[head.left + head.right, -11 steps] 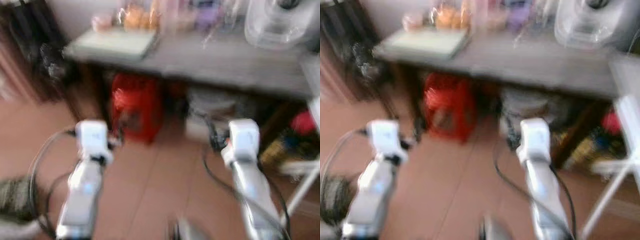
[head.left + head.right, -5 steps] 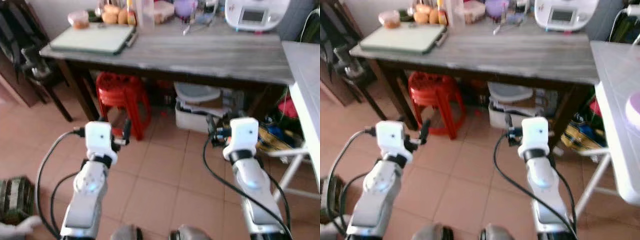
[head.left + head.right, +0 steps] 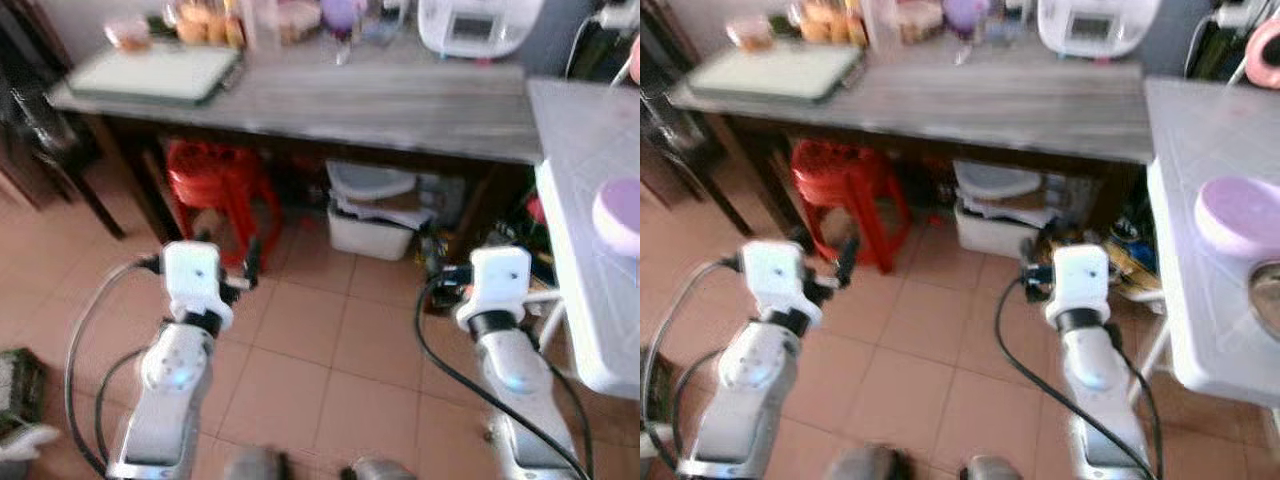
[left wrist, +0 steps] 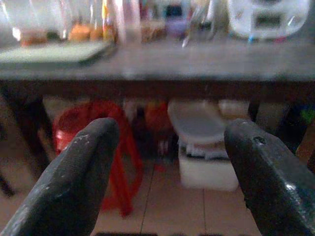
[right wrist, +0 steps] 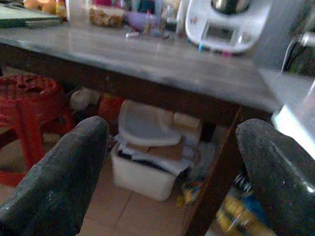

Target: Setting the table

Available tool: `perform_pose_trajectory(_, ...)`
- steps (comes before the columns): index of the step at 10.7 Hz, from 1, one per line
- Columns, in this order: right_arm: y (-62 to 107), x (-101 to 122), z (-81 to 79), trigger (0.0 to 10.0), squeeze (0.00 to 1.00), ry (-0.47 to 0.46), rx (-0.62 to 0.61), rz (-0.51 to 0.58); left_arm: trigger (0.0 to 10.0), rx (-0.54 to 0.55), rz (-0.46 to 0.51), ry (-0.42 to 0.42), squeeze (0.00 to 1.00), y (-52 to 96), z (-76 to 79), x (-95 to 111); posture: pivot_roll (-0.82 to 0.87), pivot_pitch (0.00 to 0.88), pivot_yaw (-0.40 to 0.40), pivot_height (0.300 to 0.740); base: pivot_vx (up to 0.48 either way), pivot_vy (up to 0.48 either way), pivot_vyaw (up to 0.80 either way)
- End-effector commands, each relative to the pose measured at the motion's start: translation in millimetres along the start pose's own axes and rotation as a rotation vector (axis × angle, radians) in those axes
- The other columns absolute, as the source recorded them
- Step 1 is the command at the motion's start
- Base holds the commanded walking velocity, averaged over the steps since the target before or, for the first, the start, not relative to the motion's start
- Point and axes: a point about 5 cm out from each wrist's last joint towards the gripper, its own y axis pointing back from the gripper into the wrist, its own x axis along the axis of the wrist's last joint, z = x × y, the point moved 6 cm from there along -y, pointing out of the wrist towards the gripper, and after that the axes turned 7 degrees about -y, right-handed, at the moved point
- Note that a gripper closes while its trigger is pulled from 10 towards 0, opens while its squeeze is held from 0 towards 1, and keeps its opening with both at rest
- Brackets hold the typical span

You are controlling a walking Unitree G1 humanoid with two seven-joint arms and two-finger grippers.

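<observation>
A lilac bowl (image 3: 1238, 214) sits on a white table (image 3: 1185, 150) at my right, with the rim of a metal bowl (image 3: 1268, 300) beside it. Ahead stands a long wooden table (image 3: 350, 100) carrying a pale cutting board (image 3: 150, 72), jars and food at the back, and a white kitchen appliance (image 3: 478, 25). Both arms are held forward over the tiled floor, short of both tables. My left gripper (image 4: 171, 132) is open with nothing between its fingers. My right gripper (image 5: 173, 130) is open and empty too.
Under the wooden table are a red plastic stool (image 3: 215, 180) and a white storage bin (image 3: 372, 215) with a lid. A dark chair (image 3: 40, 110) stands at the far left. Clutter lies by the white table's leg (image 3: 545, 300). A pink item (image 3: 1265, 50) is at the top right.
The camera has swung to the right and the blur has cleared, so the white table and lilac bowl have come into view. Both arms keep the same forward pose.
</observation>
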Motion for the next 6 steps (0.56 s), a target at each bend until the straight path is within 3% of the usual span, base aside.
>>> perform_pose_trajectory(1, 4.7, 1.4, 8.0, 10.0, 0.00, 0.002, -0.031, -0.005, 10.0, -0.009, -0.022, 0.005, 0.00, 1.1, 0.7, -3.6, -0.04, 0.177, 0.023, 0.740, 0.251, -0.304, 0.00)
perform_pose_trajectory(2, 11.4, -0.5, 16.2, 10.0, 0.00, -0.037, -0.086, -0.021, 10.0, 0.016, -0.059, 0.049, 0.00, 6.5, -1.8, -9.9, -0.04, 0.184, 0.029, 0.740, 0.255, -0.300, 0.00)
perform_pose_trajectory(5, 13.2, 4.7, 9.8, 10.0, 0.00, -0.034, -0.069, -0.007, 10.0, 0.012, -0.062, 0.080, 0.00, 5.6, -1.4, -7.4, -0.04, 0.188, 0.031, 0.740, 0.250, -0.305, 0.00)
perform_pose_trajectory(6, 8.9, 17.6, 8.5, 10.0, 0.00, 0.023, -0.042, 0.040, 10.0, 0.039, -0.070, 0.126, 0.00, 5.1, -5.3, -7.6, -0.04, 0.185, 0.027, 0.740, 0.000, 0.000, 0.00)
